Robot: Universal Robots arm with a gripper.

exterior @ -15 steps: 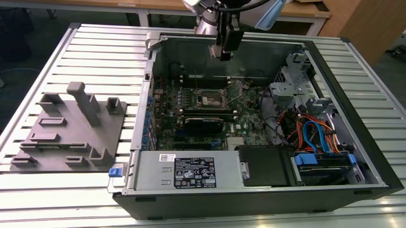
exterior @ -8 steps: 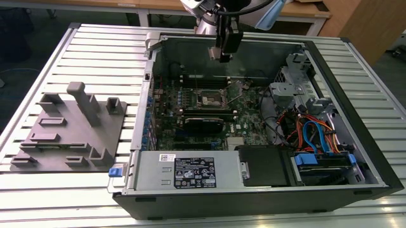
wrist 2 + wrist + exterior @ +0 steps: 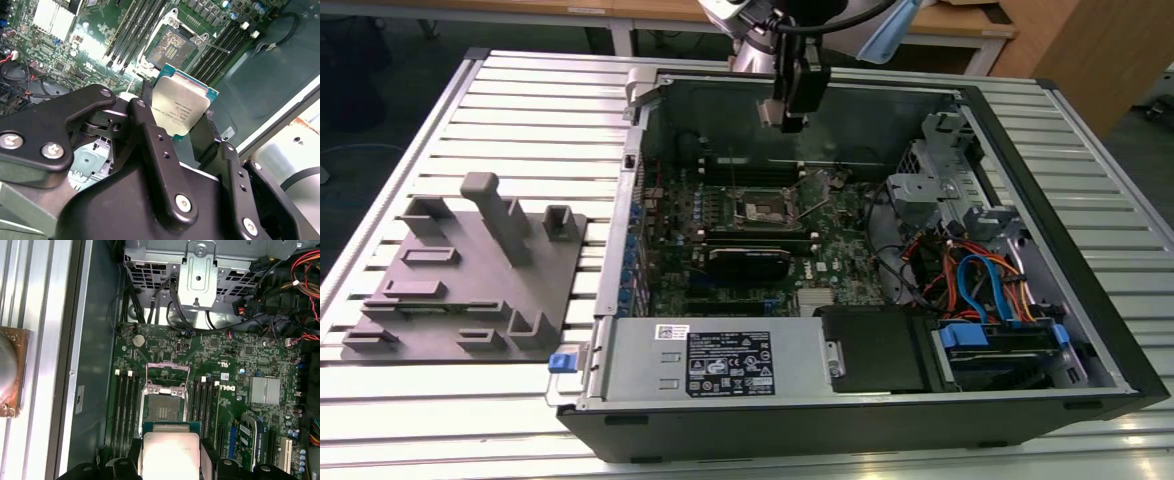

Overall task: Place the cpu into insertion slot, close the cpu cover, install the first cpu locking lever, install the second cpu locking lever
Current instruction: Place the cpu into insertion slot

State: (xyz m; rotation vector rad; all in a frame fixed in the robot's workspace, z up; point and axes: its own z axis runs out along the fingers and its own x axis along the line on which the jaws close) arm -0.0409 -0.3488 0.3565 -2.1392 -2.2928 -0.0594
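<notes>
- Gripping the cpu (image 3: 181, 105) by two opposite edges, the gripper (image 3: 180, 125) was closed on it. Its black fingers (image 3: 150, 137) pressed on the chip's sides and left the silver-grey top bare.
- The cpu hung in the air above the motherboard (image 3: 235, 352), apart from the insertion slot (image 3: 163, 412) and not yet seated. In the first wrist view it sat just beside the slot's rim and in line with it.
- The slot stood open. The cpu cover (image 3: 166, 375) was swung up on the side of the slot away from the chip, and the dark contact field showed uncovered in both wrist views.
- By my judgement the cpu was light, stiff and thin, with a smooth metal top that could slip under a weak pinch. The edge grip looked the right hold, since the underside and the slot's fine contacts seemed fragile and any tilt or scrape could harm them.
- In the second wrist view the chip looked tilted against the board, though how much of that was the camera's angle I could not tell.
- In the exterior view the arm reached down over the far wall of the case (image 3: 881, 425). The gripper (image 3: 790, 105) pointed downward, well above the slot (image 3: 761, 208).
</notes>
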